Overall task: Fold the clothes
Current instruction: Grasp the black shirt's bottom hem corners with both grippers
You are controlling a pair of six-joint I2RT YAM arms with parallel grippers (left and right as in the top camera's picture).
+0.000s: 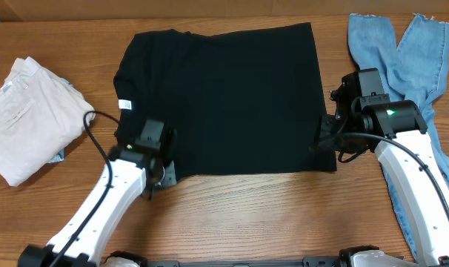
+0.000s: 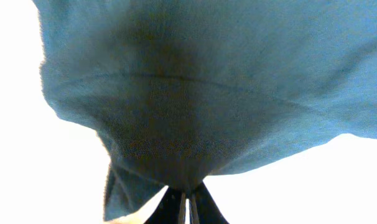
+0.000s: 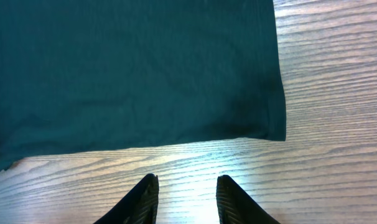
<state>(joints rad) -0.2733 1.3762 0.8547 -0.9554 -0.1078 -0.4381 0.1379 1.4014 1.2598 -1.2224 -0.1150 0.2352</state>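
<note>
The black garment [image 1: 224, 96] is spread flat on the wooden table [image 1: 269, 215]. Its near-left corner is pinched in the closed left gripper [image 2: 187, 200] — fabric is bunched there. The right gripper [image 3: 187, 198] is held parted over bare wood beside the garment's edge — nothing is gripped.

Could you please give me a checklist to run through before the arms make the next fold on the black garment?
1. Left gripper shut on the black garment: ok, fabric is bunched between its fingers.
2. Right gripper holding the garment: not ok, its jaws stand open over bare table, short of the hem.
3. Garment spread flat: ok in the overhead view.
4. Jeans apart from the garment: ok, wood shows between them.
5. White cloth bundle apart from the garment: ok, it lies off to the left.
6. Number of layers pinched on the left: cannot tell.
</note>
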